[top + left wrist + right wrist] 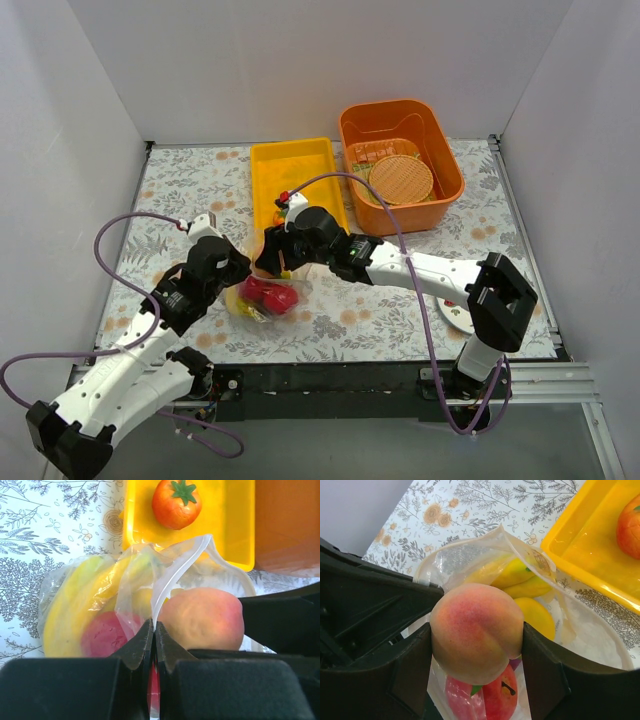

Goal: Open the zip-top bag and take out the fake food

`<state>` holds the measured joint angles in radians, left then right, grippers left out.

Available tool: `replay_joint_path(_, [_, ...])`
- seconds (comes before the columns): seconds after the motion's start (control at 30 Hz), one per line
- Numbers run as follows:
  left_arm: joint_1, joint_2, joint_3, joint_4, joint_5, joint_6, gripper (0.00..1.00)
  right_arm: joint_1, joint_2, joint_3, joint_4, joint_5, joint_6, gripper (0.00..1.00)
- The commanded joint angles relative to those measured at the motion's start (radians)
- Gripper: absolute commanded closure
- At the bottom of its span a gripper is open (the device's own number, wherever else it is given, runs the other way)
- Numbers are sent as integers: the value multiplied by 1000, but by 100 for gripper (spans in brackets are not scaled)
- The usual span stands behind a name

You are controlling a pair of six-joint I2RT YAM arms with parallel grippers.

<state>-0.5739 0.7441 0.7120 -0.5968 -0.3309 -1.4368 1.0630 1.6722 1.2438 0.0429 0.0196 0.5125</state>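
Right wrist view: right gripper (pixel 476 652) clamped on smooth, rounded, blush-skinned peach (pixel 472 622); left gripper (pixel 154 632) pinched together on crinkly clear zip-top bag (pixel 132 575) film, glossy yellow banana (pixel 62 617) inside.

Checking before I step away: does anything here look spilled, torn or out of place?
Nothing stands out. The left gripper pinches the zip-top bag at its rim, the right gripper holds a peach above the open bag, and a tomato sits in the yellow tray. No spill or tear shows.
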Motion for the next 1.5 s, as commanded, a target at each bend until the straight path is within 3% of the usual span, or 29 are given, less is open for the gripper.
replay_joint_path(0.0, [-4, 31, 26, 9, -82, 25, 100, 11, -61, 42, -40, 13, -61, 86])
replay_joint_path(0.43, [-4, 52, -29, 26, -227, 44, 100, 2, -86, 230, -216, 95, -141, 87])
replay_joint_path(0.63, [19, 37, -36, 15, -293, 85, 100, -145, -19, 292, -250, 49, -146, 87])
replay_joint_path(0.97, [181, 29, -22, 123, -220, 236, 100, -261, 185, 416, -333, 206, -213, 88])
replay_joint_path(1.13, [244, 15, -11, 262, -39, 393, 100, -262, 279, 479, -413, 339, -253, 87])
replay_joint_path(1.23, [267, 37, 10, 308, 64, 455, 100, -262, 317, 491, -428, 356, -262, 78])
replay_joint_path(1.47, [292, 81, 40, 351, 307, 546, 100, -261, 351, 477, -433, 313, -262, 32])
